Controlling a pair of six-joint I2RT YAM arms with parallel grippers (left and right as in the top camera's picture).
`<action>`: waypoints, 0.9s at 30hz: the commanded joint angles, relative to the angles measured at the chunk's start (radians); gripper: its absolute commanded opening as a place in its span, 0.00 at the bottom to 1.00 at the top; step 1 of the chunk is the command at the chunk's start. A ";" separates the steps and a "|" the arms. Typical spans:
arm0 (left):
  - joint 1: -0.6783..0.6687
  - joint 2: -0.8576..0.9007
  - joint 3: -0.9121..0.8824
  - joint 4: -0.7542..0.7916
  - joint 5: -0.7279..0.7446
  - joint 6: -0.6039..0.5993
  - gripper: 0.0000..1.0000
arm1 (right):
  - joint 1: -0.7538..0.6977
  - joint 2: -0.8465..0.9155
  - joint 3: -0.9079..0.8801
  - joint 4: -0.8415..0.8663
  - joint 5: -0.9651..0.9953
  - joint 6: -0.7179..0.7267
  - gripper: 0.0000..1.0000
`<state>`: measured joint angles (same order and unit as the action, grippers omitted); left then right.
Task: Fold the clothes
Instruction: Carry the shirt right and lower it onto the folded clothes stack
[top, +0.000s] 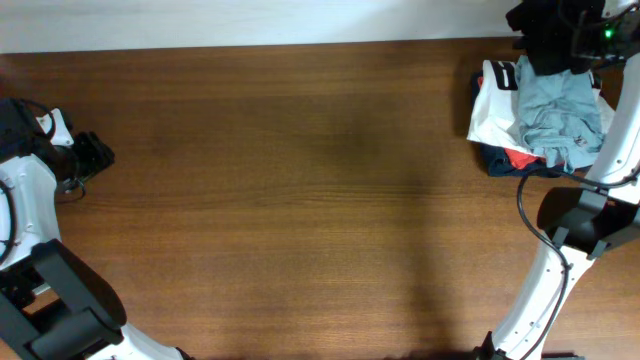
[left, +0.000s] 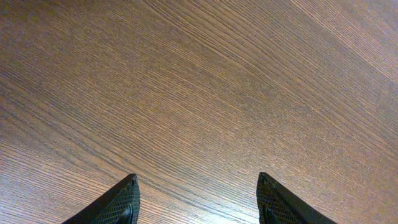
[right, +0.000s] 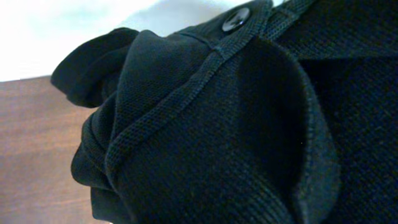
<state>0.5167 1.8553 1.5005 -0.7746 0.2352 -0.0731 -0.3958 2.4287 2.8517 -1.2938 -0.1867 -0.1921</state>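
Note:
The clothes (top: 545, 45), a black knitted top, hang bunched at the table's far right corner above a pile of other garments. In the right wrist view the clothes (right: 217, 124) fill almost the whole picture, showing a ribbed seam and a dark button (right: 236, 20). My right gripper (top: 565, 30) is buried in this fabric and shut on it; its fingers are hidden in the wrist view. My left gripper (top: 100, 155) rests at the table's left edge. In its own view the left gripper (left: 198, 190) is open over bare wood, with nothing between the fingertips (left: 127, 199).
Below the black top, a light grey-blue garment (top: 560, 115) lies on top of a pile with white cloth (top: 492, 105) and navy and red pieces (top: 515, 158). The right arm's base and cable (top: 530, 215) stand at the right. The wooden table (top: 300, 180) ends at a white wall at the back.

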 joint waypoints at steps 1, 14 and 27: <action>0.000 0.007 0.006 -0.008 0.011 -0.010 0.60 | 0.000 -0.013 -0.067 0.018 -0.068 -0.028 0.04; 0.000 0.007 0.006 -0.019 0.011 -0.010 0.60 | -0.058 -0.032 -0.151 -0.164 -0.064 -0.028 0.04; 0.000 0.007 0.006 -0.031 0.011 -0.010 0.60 | -0.183 -0.045 -0.151 -0.405 -0.097 0.119 0.84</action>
<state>0.5167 1.8553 1.5005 -0.8009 0.2348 -0.0731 -0.5564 2.4302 2.6942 -1.6928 -0.2344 -0.1234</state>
